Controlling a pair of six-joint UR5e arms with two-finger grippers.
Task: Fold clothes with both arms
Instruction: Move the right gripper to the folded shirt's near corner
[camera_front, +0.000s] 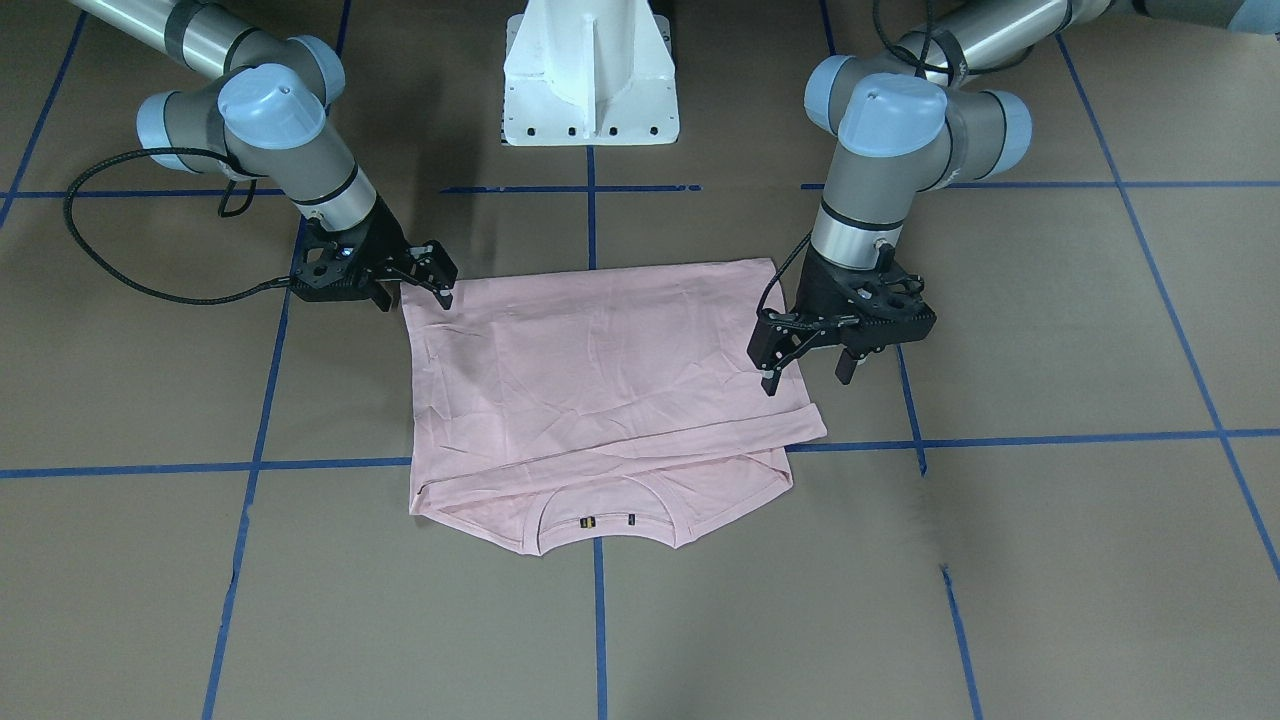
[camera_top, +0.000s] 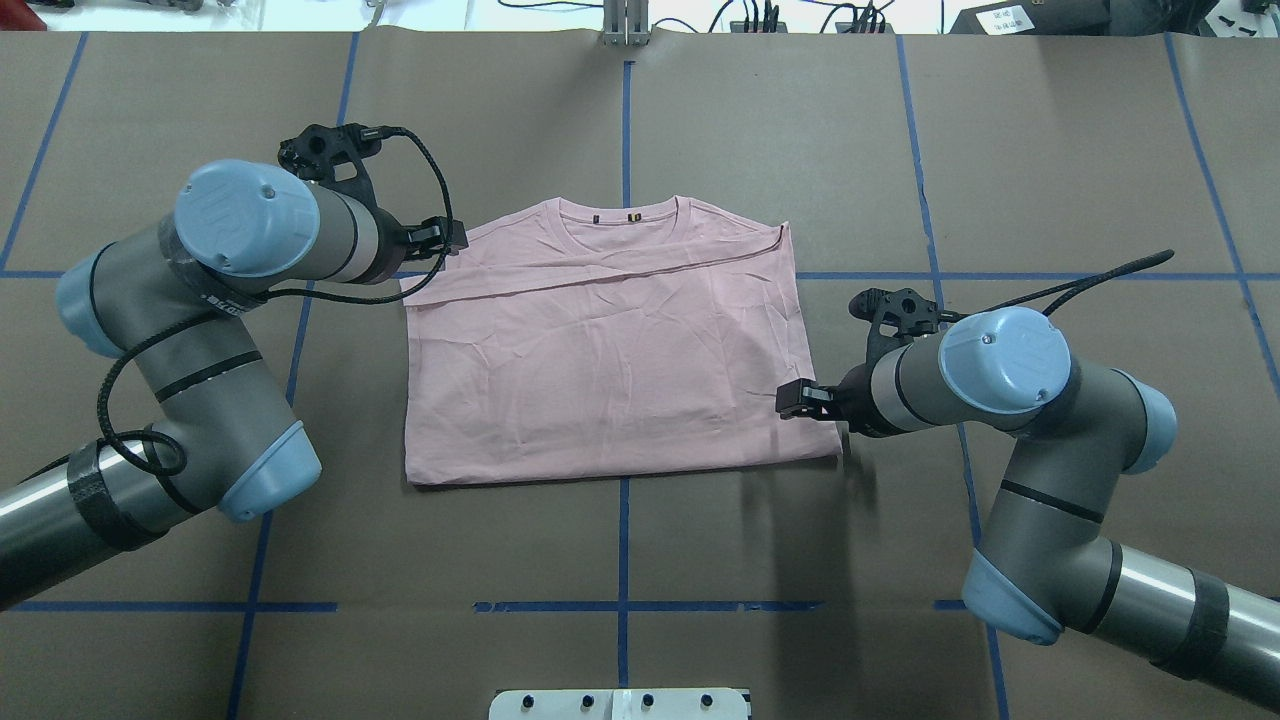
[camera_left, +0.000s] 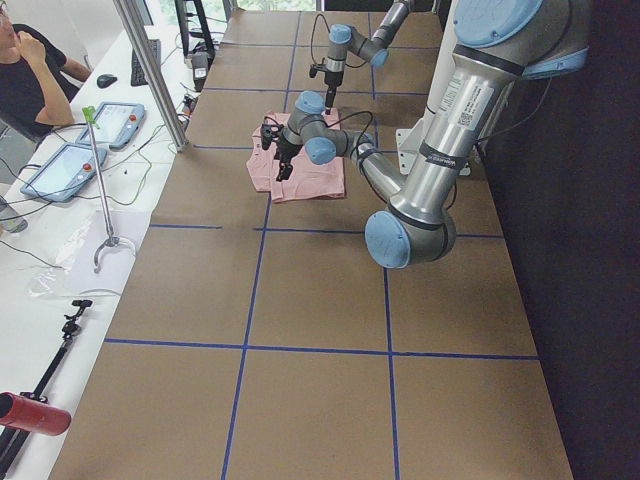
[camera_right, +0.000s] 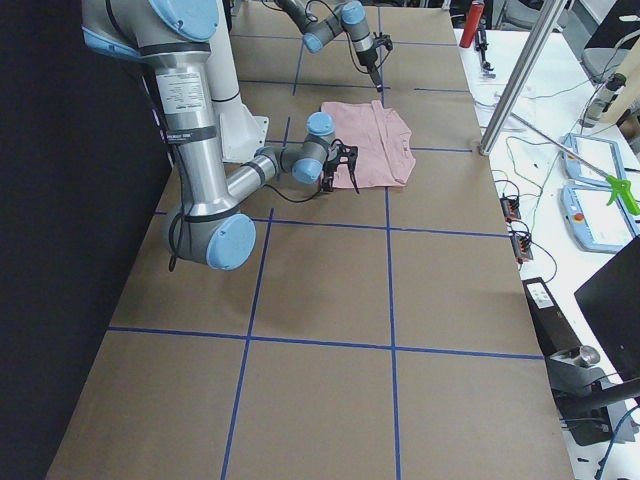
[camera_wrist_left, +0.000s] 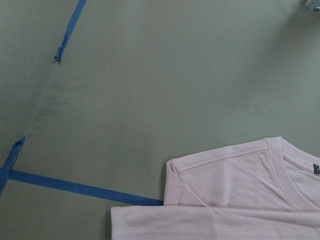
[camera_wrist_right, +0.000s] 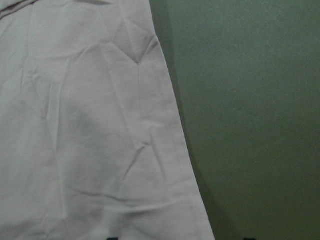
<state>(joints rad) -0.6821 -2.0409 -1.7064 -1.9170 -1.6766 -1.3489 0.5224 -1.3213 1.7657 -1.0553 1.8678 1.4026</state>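
- Between the two grippers you see the pink T-shirt (camera_front: 600, 380) lying folded flat on the table (camera_front: 1000, 560).
- Your left gripper (camera_front: 808, 380) is released, its jaws hovering just outside the shirt's shoulder corner.
- Your right gripper (camera_front: 415, 300) is also released and empty, straddling the opposite edge.

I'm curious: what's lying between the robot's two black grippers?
The folded pale pink fabric T-shirt lies flat between the black left gripper and the black right gripper, as the front-facing view shows.
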